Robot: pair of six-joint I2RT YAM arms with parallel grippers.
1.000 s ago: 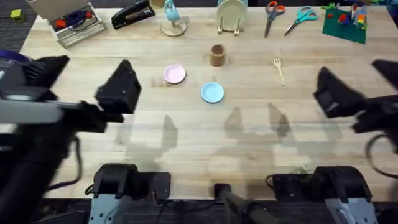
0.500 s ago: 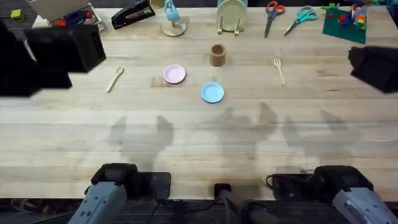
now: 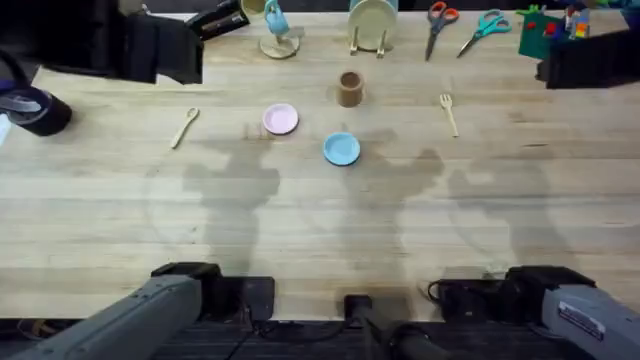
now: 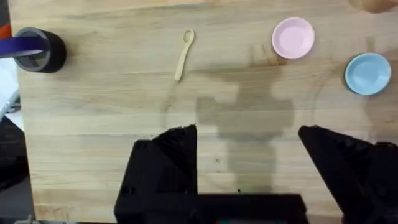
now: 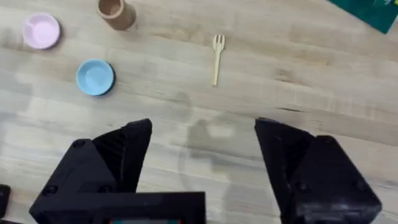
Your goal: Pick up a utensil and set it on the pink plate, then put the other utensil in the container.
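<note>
**Both claws wide and raised; spoon and fork flat on tabletop**

Spoon (image 3: 184, 128) flat on tabletop (image 3: 320, 230), left of pink plate (image 3: 280, 119), well apart from it. Long axis diagonal: bowl toward far right, handle toward near left. Seen also from left wrist (image 4: 184, 54).

Fork (image 3: 448, 112) flat at right, clear of brown container (image 3: 349, 89). Long axis roughly far-to-near, tines at far end, handle tilted slightly right toward near side. Seen from right wrist (image 5: 216, 57).

Container upright, far of blue plate (image 3: 341, 149); pink plate to left of both. Both plates bare.

Left claw (image 4: 249, 171) spread wide, holding nothing, high above tabletop. Right claw (image 5: 202, 168) likewise wide, holding nothing.

Black tape roll (image 3: 38, 110) at far left edge.
</note>
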